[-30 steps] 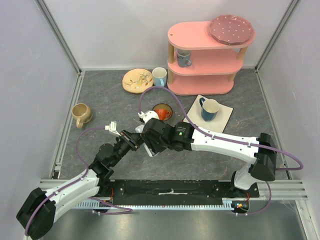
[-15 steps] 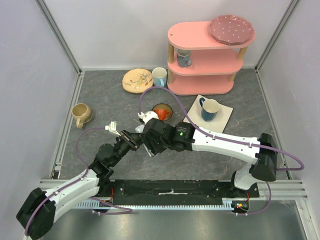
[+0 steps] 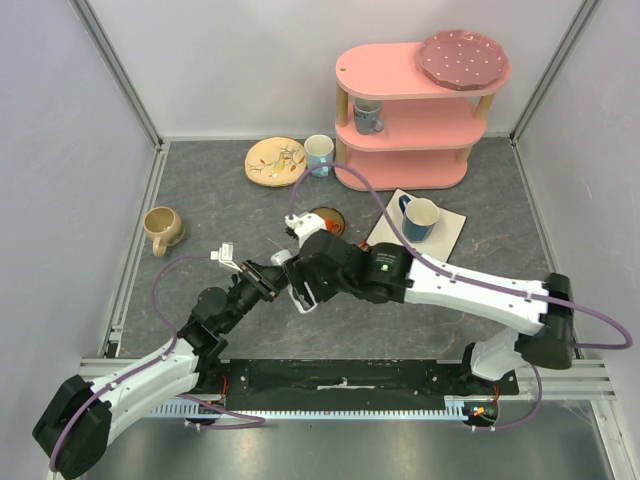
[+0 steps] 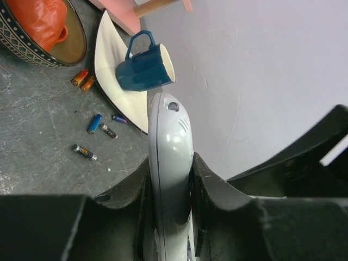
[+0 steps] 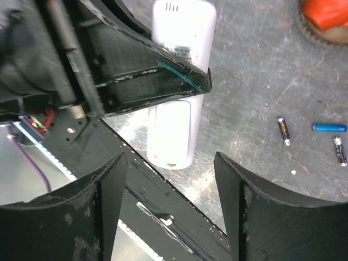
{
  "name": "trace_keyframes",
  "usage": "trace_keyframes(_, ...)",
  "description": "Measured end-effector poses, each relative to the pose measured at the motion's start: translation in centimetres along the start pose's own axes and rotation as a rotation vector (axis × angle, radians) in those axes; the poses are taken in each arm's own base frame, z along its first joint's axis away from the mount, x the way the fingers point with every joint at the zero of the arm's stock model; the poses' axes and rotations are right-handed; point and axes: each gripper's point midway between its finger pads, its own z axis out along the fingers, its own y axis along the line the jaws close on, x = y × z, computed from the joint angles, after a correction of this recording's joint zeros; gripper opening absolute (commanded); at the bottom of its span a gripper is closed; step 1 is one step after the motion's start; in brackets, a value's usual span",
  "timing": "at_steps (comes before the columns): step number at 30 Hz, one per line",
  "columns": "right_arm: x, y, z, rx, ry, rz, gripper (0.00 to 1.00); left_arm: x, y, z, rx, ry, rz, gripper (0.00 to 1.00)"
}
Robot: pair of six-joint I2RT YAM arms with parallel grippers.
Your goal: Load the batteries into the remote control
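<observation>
The remote control (image 4: 169, 142), a slim white bar, is clamped between my left gripper's (image 4: 169, 163) fingers and held above the table. In the right wrist view the remote (image 5: 169, 136) lies straight ahead, with a left finger (image 5: 147, 76) crossing over it. My right gripper (image 5: 171, 201) is open and empty, its jaws standing wide on either side of the remote's near end without touching it. Several small batteries (image 4: 94, 123) lie loose on the grey table beside the napkin; three also show in the right wrist view (image 5: 284, 130). In the top view my right arm hides them.
A blue mug (image 3: 420, 218) stands on a white napkin (image 3: 450, 235). A dark bowl (image 3: 322, 214) with an orange cup sits behind my right wrist. A tan mug (image 3: 162, 228), a patterned plate (image 3: 275, 160), a pale blue cup (image 3: 319, 153) and a pink shelf (image 3: 410, 120) stand farther off.
My right arm has swung its elbow and base link to the right, and its wrist has shifted slightly. Its gripper stays over the remote. The left arm has not moved.
</observation>
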Motion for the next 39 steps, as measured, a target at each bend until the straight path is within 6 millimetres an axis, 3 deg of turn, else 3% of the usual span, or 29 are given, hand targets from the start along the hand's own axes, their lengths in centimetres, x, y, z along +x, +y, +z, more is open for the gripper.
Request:
trace_keyframes(3, -1.9, 0.0, -2.3, -0.05, -0.104, 0.039, 0.77, 0.1, 0.2, 0.0, -0.006, 0.004, 0.0, 0.02)
trace_keyframes(7, -3.9, -2.9, -5.5, -0.111, -0.257, 0.16, 0.79, 0.7, 0.3, 0.0, -0.007, 0.037, -0.001, 0.02)
trace_keyframes(10, -3.5, -5.6, -5.8, -0.139, -0.326, 0.249, 0.82, 1.5, 0.4, -0.1, -0.003, 0.079, -0.008, 0.02)
trace_keyframes(12, -2.6, -6.0, -5.0, -0.176, -0.328, 0.273, 0.83, 1.9, 0.1, -0.1, 0.009, 0.102, -0.018, 0.02)
trace_keyframes(17, 0.9, -5.2, -2.4, -0.297, -0.267, 0.281, 0.85, 2.7, -0.9, -0.2, 0.056, 0.154, -0.049, 0.02)
trace_keyframes(20, 2.0, -4.7, -2.2, -0.361, -0.266, 0.279, 0.86, 3.2, -1.5, -0.3, 0.081, 0.182, -0.066, 0.02)
trace_keyframes(28, 2.3, -3.3, -3.4, -0.536, -0.344, 0.299, 0.87, 4.0, -2.2, -0.4, 0.119, 0.238, -0.09, 0.02)
trace_keyframes(39, 3.6, -1.4, -2.4, -0.672, -0.292, 0.316, 0.88, 4.1, -2.9, -0.4, 0.143, 0.25, -0.094, 0.02)
